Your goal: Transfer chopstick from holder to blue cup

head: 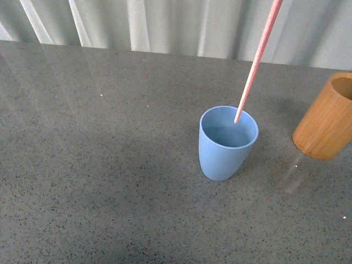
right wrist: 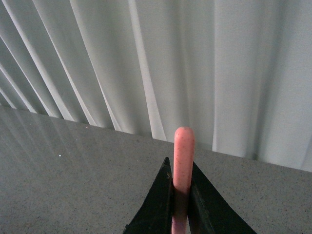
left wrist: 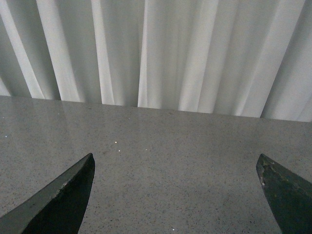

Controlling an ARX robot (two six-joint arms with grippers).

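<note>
The light blue cup (head: 227, 143) stands upright on the grey table, right of centre. A pale pink chopstick (head: 256, 63) slants down from the top edge of the front view, and its lower tip sits at the cup's mouth near the far rim. My right gripper (right wrist: 180, 165) is shut on the chopstick (right wrist: 183, 156), whose rounded end sticks out past the fingertips; the gripper itself is out of the front view. The orange-brown wooden holder (head: 325, 118) stands at the right edge, tilted in view. My left gripper (left wrist: 175, 163) hangs open over bare table, holding nothing.
The grey speckled table (head: 99, 165) stretches left and forward of the cup. A pale pleated curtain (head: 165, 25) closes off the far edge of the table.
</note>
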